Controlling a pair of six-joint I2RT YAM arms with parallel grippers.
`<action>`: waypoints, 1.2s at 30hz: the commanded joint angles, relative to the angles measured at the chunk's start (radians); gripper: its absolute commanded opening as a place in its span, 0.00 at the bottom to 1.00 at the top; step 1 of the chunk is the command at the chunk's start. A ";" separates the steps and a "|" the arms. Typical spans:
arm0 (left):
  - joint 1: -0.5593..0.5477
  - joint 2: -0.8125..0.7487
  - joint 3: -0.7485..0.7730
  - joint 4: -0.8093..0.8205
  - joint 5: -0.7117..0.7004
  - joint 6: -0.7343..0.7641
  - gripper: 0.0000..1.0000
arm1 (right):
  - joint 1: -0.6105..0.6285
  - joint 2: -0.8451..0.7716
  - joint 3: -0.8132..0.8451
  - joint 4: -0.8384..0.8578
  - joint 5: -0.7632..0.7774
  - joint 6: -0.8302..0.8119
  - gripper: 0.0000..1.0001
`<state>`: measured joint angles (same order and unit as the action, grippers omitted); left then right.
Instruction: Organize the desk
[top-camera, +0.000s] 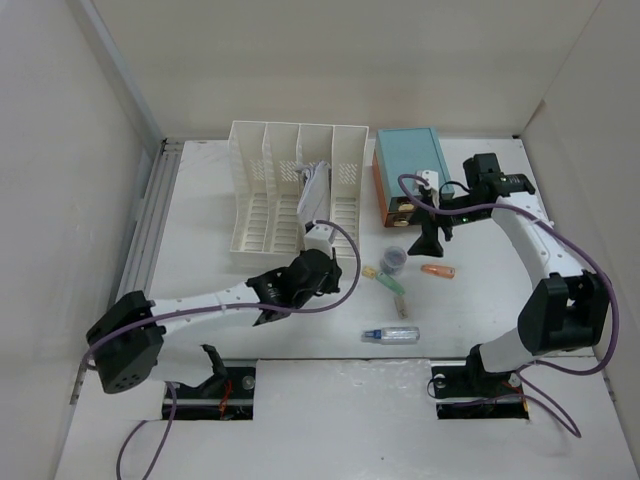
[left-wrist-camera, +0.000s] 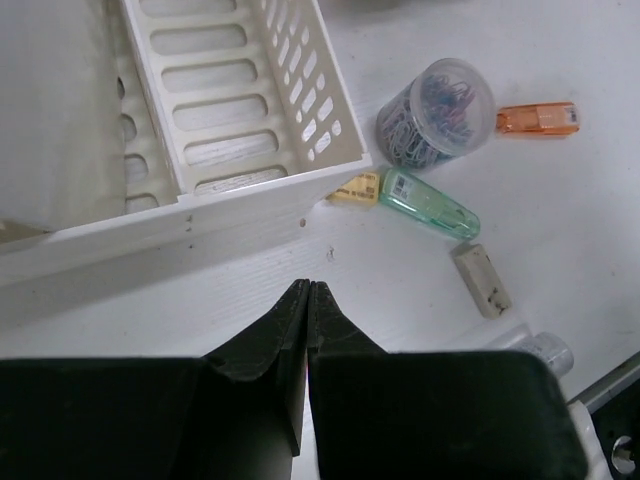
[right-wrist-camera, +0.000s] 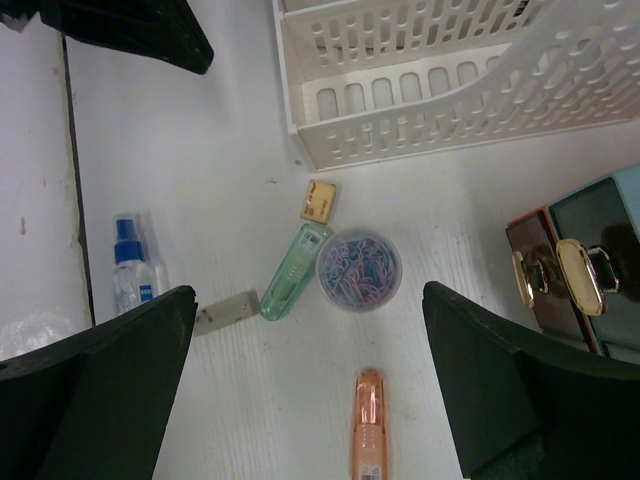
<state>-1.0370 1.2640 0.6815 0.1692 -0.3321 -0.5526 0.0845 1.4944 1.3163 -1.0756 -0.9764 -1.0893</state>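
Observation:
The white desk (top-camera: 300, 345) bears loose items right of centre. My left gripper (top-camera: 322, 265) is shut and empty, low over the desk just in front of the rack's front right corner; in the left wrist view (left-wrist-camera: 308, 285) its jaws are pressed together. My right gripper (top-camera: 432, 235) is wide open and empty, held above an orange correction tape (right-wrist-camera: 370, 430) and a clear jar of paper clips (right-wrist-camera: 358, 270); in the right wrist view (right-wrist-camera: 308, 290) both lie between its fingers.
A white slotted file rack (top-camera: 295, 190) stands at the back. A teal-topped box with orange drawers (top-camera: 410, 165) stands to its right. A green correction tape (top-camera: 392, 285), yellow eraser (left-wrist-camera: 357, 187), grey eraser (left-wrist-camera: 482, 280) and small spray bottle (top-camera: 392, 335) lie nearby.

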 joint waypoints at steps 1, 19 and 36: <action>0.012 0.059 0.004 0.102 0.025 -0.067 0.00 | -0.020 -0.028 0.044 -0.017 -0.039 -0.027 1.00; 0.012 0.334 0.035 0.257 -0.102 -0.096 0.00 | -0.020 -0.028 0.054 -0.017 -0.048 -0.027 1.00; 0.012 0.526 0.201 0.316 -0.209 -0.003 0.00 | -0.020 -0.037 0.054 -0.017 -0.048 -0.027 1.00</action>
<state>-1.0275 1.7851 0.8375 0.4309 -0.4946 -0.5846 0.0666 1.4914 1.3277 -1.0782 -0.9768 -1.0927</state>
